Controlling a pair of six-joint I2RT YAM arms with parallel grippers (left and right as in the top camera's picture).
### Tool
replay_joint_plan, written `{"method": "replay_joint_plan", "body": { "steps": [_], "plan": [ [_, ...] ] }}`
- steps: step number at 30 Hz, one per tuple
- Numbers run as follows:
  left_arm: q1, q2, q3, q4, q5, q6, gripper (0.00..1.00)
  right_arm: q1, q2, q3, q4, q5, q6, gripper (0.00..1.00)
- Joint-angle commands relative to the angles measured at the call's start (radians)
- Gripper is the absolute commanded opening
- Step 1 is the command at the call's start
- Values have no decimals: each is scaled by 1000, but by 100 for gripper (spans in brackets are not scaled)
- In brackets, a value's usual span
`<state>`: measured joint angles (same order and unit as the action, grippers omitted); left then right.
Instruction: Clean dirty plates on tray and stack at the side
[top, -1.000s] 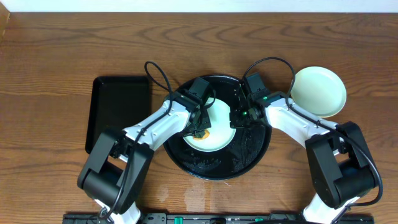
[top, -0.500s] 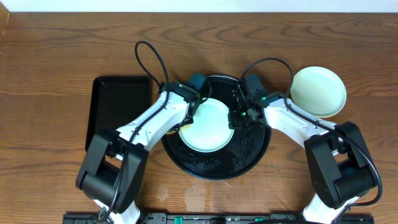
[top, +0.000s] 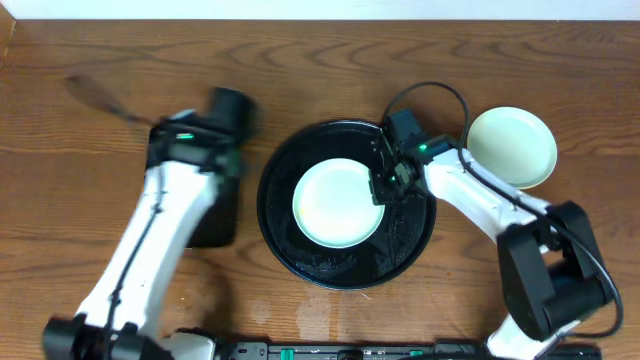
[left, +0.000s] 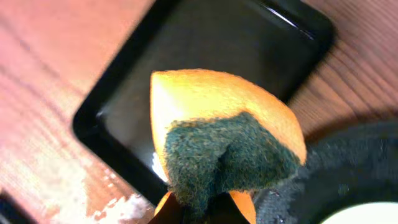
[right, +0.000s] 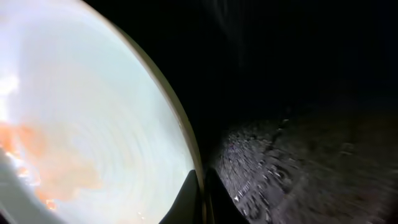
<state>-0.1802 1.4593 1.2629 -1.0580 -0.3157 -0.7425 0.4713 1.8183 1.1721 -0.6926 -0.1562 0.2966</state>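
The right gripper (right: 200, 190) pinches the right rim of the mint plate (top: 338, 203), which lies in the tray (top: 300, 262); the wrist view shows an orange smear on the plate. The left gripper (left: 198, 210), blurred overhead, hangs well apart over the rectangular tray (left: 205, 43), clamped on an orange sponge (left: 224, 137) with a green scouring face. A second plate (top: 511, 147) sits on the wooden table (top: 560, 60) right of the wet-floored tray. A pale strip (top: 320, 8) borders the table's far edge
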Motion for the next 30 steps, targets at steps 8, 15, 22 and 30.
{"method": "replay_joint_plan", "body": {
  "steps": [8, 15, 22, 30],
  "plan": [
    [312, -23, -9, -68, 201, 141, 8, 255, -248, 128, -74, 700, -153, 1],
    [337, -23, -12, -75, 201, 164, 8, 432, -289, 130, -10, 1166, -364, 1],
    [337, -23, -12, -75, 200, 167, 8, 523, -288, 130, 111, 1373, -763, 1],
    [337, -23, -12, -75, 200, 167, 8, 524, -288, 130, 264, 1453, -935, 1]
  ]
}}
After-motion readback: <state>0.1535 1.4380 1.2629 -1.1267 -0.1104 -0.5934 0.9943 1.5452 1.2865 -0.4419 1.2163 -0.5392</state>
